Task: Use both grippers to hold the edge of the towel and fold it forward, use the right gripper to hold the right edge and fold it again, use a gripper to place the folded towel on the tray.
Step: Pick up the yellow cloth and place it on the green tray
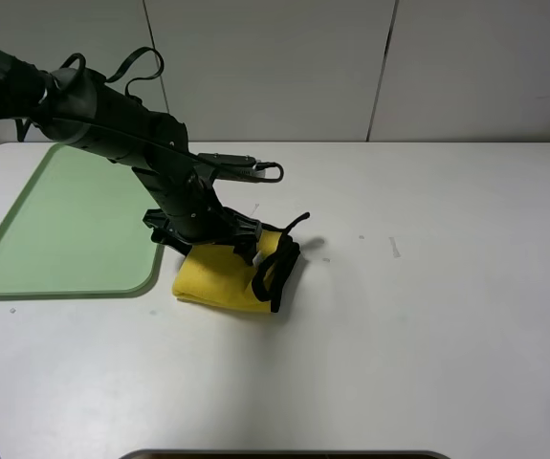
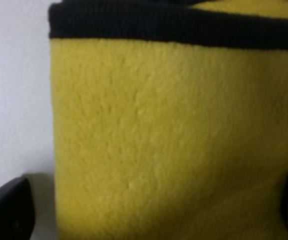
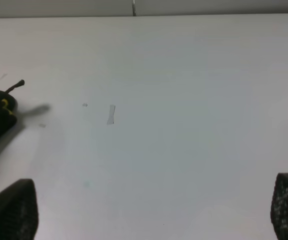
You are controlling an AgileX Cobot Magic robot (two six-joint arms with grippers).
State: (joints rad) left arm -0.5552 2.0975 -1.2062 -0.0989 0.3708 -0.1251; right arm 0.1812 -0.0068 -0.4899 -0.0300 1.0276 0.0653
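the towel, a plush yellow cloth folded into a thick small packet, lies on the white table just beside the right rim of the pale green tray, which is smooth plastic with rounded corners. its black binding bunches at the right end. the left gripper sits low on the towel with its jaws spread wide at both sides of the fuzzy cloth. the right gripper has its jaws wide apart above the bare table.
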